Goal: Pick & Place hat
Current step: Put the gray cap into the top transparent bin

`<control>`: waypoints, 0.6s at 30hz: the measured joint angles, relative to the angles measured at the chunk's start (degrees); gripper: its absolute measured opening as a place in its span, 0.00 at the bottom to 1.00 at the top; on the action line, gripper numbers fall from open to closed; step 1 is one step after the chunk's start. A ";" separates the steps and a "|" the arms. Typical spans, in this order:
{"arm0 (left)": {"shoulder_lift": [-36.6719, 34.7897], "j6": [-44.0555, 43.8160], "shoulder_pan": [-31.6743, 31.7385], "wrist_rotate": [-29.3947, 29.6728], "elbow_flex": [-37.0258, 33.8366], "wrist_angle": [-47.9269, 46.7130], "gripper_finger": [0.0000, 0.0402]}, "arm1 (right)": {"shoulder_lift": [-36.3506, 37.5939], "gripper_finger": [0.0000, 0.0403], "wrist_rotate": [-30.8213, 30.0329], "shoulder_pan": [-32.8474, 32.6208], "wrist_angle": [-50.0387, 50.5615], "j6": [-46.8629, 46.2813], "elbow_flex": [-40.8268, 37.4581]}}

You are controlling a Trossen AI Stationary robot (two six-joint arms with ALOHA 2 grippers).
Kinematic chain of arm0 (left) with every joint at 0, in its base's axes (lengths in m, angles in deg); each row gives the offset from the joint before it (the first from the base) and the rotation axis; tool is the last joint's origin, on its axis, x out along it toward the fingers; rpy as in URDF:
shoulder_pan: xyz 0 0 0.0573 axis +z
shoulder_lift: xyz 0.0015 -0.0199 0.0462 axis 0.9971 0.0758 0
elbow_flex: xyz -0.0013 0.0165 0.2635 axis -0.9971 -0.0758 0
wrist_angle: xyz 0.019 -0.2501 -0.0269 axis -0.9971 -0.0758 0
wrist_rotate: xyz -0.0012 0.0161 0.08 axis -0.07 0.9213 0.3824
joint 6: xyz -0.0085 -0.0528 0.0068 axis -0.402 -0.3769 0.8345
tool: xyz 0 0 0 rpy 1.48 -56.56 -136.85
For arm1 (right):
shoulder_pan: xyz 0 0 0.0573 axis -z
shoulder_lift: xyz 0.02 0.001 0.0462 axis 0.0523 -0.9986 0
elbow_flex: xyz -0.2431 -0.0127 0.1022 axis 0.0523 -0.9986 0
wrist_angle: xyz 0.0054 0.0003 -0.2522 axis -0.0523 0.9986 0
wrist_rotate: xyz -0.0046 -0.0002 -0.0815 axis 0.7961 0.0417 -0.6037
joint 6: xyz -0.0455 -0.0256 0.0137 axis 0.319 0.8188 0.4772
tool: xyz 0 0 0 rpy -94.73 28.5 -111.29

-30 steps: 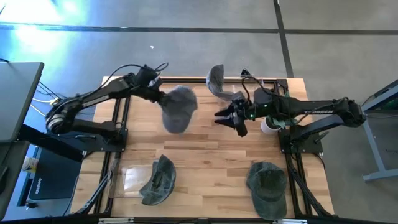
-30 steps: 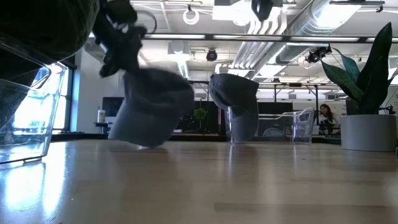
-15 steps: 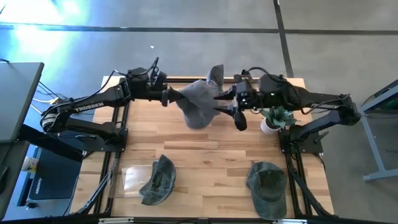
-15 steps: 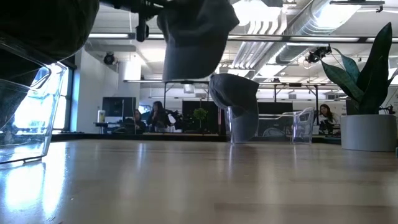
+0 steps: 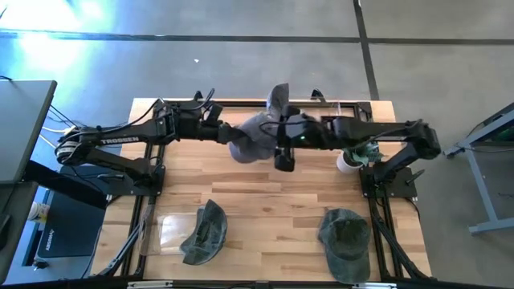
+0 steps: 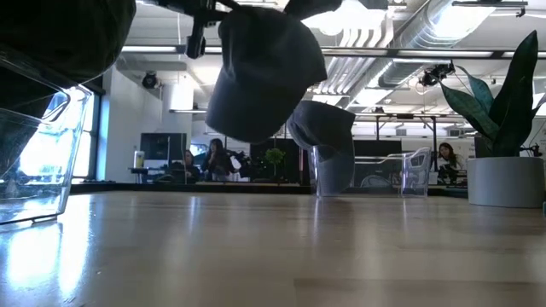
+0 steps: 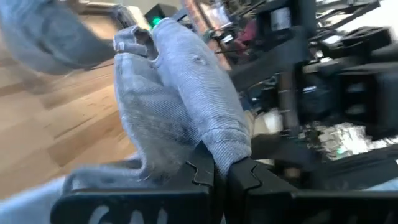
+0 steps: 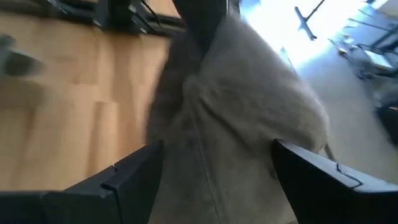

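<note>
left hand (image 7: pixel 219 171) pinching grey hat (image 5: pixel 253 136) at tabletop (image 5: pixel 265 205) 12 o'clock | right hand (image 8: pixel 214 180) spread around it | risk: tug-of-war, cloth slips free

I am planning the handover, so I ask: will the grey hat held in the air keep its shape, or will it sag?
Probably sag: the grey hat folds where the left gripper pinches it. It looks light, hanging from that one pinch. The open right gripper may need to bunch the fabric.

Two dark six-joint arms, white lettering on left forearm (image 5: pixel 120 140), thin cables looping (green LED glowing on right).
</note>
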State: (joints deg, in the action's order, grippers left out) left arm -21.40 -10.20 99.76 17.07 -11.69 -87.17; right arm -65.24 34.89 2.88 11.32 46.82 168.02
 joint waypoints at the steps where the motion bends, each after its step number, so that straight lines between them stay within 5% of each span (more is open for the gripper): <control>1: -0.10 -0.18 0.00 -0.10 0.02 0.29 0.00 | -0.71 0.72 -1.47 -0.03 -0.06 0.36 0.00; 12: -0.07 -2.13 0.09 -4.01 0.02 2.59 0.00 | -4.82 0.64 0.69 -0.02 2.81 -0.49 0.00; 18: -0.09 -2.73 0.11 -8.38 0.02 7.64 0.00 | -5.00 0.43 9.23 1.49 -0.03 -3.95 0.01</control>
State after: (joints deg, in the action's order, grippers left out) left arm -21.49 -12.93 99.87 8.70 -11.67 -79.54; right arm -70.24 44.12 4.36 11.29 42.86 168.03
